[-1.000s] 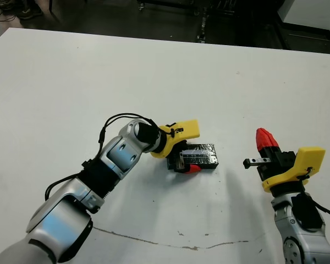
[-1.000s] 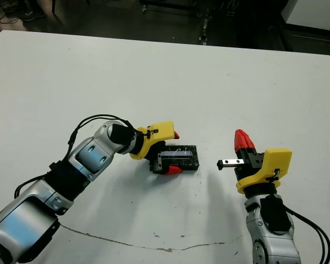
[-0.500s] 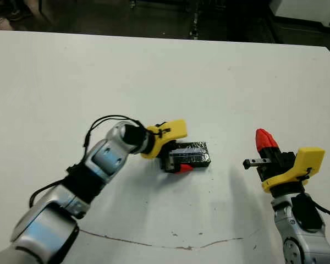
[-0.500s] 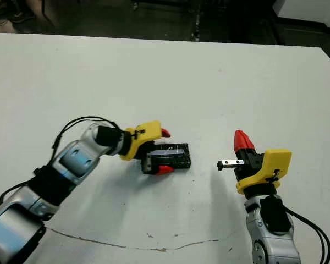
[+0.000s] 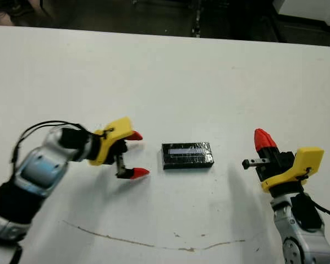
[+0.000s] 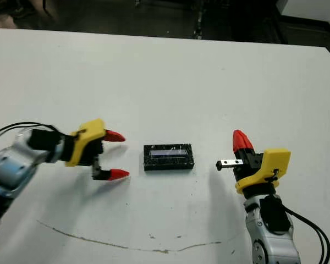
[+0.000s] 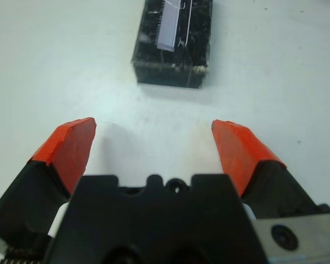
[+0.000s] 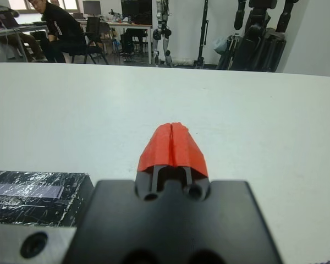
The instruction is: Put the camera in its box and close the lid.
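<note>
Left fingers [image 5: 133, 154] apart, right fingers [image 5: 262, 139] together.

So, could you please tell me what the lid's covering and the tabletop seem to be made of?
The lid looks wrapped in thin clear plastic film over black card or plastic: its surface is crinkled and throws small glints, with a pale stripe showing through on top. The table looks like matte white laminate or painted board, scuffed by a long thin dark scratch.

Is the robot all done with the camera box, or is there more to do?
It looks nearly done. The lid sits flat on the table, seemingly covering the box; no camera or tray shows. Nothing is in hand: the left pincer is open beside it, apart from it, and the right pincer is shut and empty. Nothing visible is left.
</note>
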`<state>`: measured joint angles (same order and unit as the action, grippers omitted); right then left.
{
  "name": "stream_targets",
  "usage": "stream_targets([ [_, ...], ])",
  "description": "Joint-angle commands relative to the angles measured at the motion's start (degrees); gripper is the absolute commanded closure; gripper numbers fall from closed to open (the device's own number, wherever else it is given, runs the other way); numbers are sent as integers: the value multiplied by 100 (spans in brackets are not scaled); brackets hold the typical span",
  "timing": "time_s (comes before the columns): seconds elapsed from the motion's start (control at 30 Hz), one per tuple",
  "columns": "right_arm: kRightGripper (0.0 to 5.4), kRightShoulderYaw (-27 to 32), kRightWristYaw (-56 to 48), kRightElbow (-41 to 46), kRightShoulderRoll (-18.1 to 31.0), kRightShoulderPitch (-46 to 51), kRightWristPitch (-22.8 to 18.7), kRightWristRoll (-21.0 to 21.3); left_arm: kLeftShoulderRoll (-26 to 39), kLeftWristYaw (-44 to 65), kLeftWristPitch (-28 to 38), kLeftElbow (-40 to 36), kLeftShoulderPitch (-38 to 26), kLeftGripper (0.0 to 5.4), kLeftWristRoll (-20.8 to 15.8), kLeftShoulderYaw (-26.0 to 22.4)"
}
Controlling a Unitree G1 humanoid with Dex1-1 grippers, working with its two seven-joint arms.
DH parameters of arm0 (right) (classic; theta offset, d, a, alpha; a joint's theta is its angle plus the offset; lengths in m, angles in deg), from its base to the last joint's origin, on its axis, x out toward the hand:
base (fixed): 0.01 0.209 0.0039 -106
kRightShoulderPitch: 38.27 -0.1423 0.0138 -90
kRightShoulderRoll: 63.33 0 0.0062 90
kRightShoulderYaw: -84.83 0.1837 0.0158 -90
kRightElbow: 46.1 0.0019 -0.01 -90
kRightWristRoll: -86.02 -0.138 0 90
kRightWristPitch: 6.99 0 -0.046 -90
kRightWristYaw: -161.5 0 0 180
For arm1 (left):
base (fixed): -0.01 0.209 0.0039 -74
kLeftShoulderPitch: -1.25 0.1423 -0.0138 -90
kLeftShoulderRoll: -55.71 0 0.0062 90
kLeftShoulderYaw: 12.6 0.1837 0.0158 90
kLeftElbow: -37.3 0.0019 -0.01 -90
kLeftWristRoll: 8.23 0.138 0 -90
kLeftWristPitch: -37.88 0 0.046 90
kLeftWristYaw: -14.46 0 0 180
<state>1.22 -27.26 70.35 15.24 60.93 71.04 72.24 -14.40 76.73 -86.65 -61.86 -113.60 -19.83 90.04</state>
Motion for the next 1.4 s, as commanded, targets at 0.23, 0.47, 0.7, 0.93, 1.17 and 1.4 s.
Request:
stream_targets([
  [0.23,540,17,27,21,79,9,-104,2,451,-464,-874,-677,-92,1,-869,-1209],
  [0.47,540,-20,42,13,79,-21,-95,36,-971,-2165,-1141,-1128,-131,41,-1669,-1896],
  [0.7,540,-29,62,-2,77,-39,-57,70,-2107,-2900,-694,-1063,-159,148,-1699,-1191],
  [0.93,540,-20,72,2,71,-35,-57,89,-2586,-3046,-927,-543,-439,254,-1726,-612],
  [1.17,540,-8,65,-49,79,-14,0,97,-2726,-3167,-918,-200,-487,356,-1529,-176],
  [1.4,540,-19,62,-41,84,24,12,123,-2961,-3316,-1056,316,-276,467,-1376,148],
])
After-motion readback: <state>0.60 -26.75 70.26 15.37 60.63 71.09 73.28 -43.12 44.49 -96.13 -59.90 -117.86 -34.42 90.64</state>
